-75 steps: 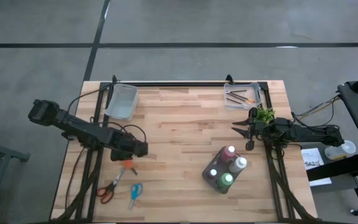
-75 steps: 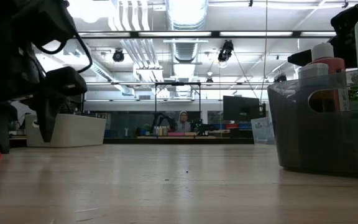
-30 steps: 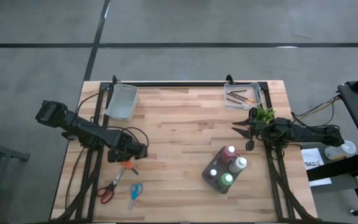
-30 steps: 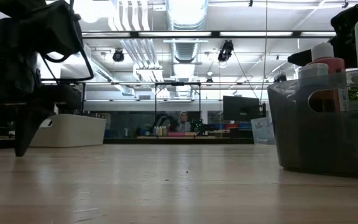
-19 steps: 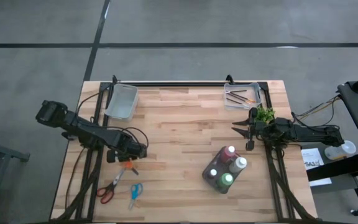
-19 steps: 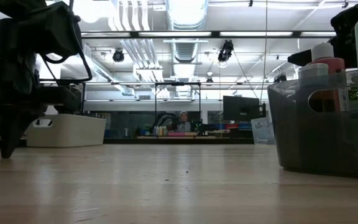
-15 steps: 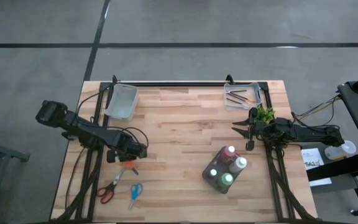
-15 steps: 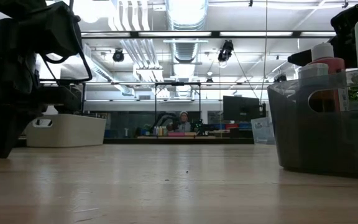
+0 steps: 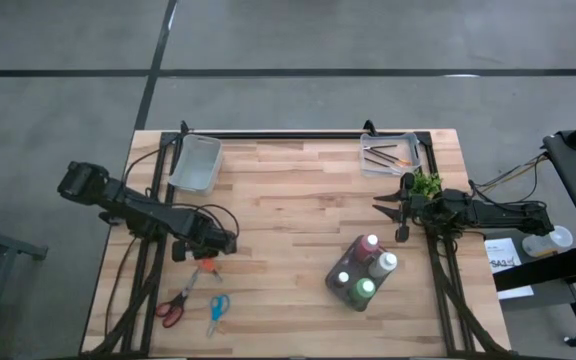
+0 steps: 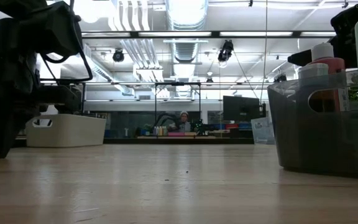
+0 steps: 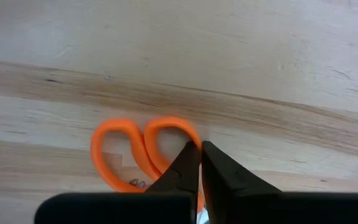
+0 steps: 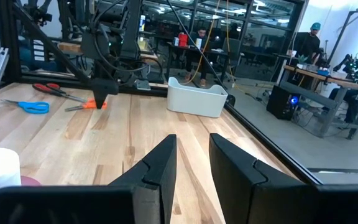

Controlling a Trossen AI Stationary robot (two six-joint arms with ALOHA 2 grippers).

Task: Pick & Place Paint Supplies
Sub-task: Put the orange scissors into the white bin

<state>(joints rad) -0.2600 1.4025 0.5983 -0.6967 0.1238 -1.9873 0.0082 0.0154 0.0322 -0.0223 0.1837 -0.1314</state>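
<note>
Orange-handled scissors (image 11: pixel 138 152) lie flat on the wooden table near its left side. My left gripper (image 11: pixel 199 148) stands over them, pointing down, shut on one handle ring. Several paint bottles (image 9: pixel 363 270) stand in a dark bin (image 10: pixel 322 130) right of centre. Thin brushes (image 9: pixel 381 156) lie in a grey tray (image 9: pixel 408 150) at the far right. My right gripper (image 12: pixel 191 163) hovers by the table's right edge next to a small green plant (image 9: pixel 426 183), open by a narrow gap with nothing in it. My left gripper pinches the rim of one orange handle ring (image 11: pixel 190 135) between its fingertips, one finger inside the ring and one outside. The fingers come from above, pointing down. The scissors lie flat on the table.
Red-handled scissors (image 9: pixel 173 305) and blue-handled scissors (image 9: pixel 216 312) lie near the front left. A white bin (image 9: pixel 196 163) stands at the far left. The middle of the table (image 9: pixel 288 220) is bare wood. People and benches show in the room beyond.
My left gripper has shut from wide open onto the orange scissors' handle ring, staying in place over them. The scissors still lie on the table.
</note>
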